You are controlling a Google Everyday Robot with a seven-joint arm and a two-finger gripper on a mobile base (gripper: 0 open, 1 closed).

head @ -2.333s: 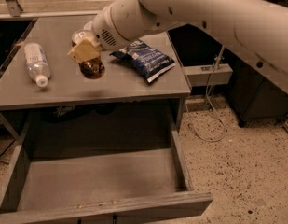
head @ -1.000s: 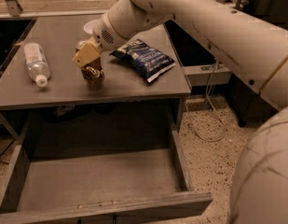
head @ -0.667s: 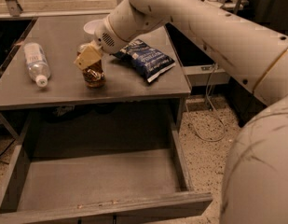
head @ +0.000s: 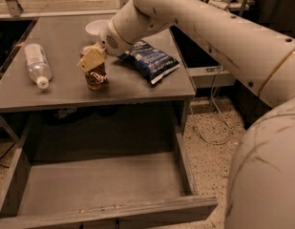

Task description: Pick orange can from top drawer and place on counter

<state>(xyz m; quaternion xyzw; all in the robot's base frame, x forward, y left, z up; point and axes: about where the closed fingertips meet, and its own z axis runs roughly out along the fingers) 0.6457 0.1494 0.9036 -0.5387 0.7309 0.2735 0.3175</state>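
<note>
Pincer [head: 92,60] atop upright, brownish orange can [head: 96,79].

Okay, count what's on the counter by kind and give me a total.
Cans: 1, the orange can, with the gripper at its top
Bottles: 1, the water bottle, lying down
Snack bags: 1, the blue bag
Bowls: 1, the white bowl
Total: 4

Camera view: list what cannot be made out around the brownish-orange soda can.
All in the camera view:
Brownish-orange soda can: top hidden by the gripper directly above it.
White round bowl: part hidden by the white arm.
Wide grey top drawer: front panel cut off by the bottom edge.
</note>
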